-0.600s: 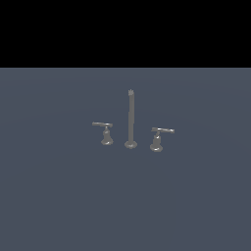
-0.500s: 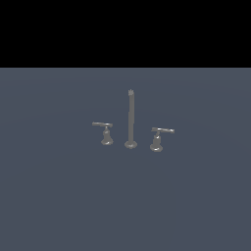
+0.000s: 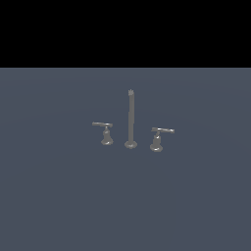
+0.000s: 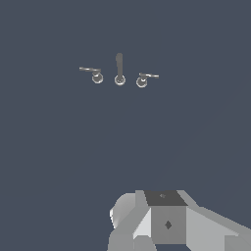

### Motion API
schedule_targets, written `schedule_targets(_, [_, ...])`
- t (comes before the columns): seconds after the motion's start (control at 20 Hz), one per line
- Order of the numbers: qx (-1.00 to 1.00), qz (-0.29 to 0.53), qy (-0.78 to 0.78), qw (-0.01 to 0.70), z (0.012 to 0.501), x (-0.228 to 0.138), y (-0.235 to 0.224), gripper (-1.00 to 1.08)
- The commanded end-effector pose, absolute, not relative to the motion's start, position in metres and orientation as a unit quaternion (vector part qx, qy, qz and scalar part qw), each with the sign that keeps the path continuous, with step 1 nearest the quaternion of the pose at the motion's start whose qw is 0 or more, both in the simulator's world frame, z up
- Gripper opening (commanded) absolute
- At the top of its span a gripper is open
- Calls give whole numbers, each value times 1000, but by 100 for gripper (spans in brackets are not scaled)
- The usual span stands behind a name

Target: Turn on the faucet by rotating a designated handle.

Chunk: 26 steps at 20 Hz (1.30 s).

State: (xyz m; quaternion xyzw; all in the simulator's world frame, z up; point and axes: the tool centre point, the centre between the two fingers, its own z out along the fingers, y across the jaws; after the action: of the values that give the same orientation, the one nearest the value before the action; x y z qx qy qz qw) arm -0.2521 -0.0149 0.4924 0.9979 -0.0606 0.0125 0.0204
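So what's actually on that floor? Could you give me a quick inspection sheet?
Surface: flat dark blue-grey ground, bare apart from the faucet.
Job's things: faucet spout rod upright; handle to the exterior view's right, bar pointing right; twin lever to the left, bar pointing left.
Clutter: nothing seen.
End effector: its grey fingers show in the wrist view, far from the faucet.
Cables: nothing seen.
Surroundings: black backdrop.

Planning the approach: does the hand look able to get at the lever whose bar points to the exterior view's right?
Probably yes. Nothing stands near that handle; the spout sits apart beside it. The hand is far off.
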Motion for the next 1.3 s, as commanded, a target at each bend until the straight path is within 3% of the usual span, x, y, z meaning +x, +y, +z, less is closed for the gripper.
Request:
schedule_targets(0.0, [997,12,-77,20,484,-246,-13,-100])
schedule_targets(1.25, [926,7,-378,11,330,-122,-10,-100])
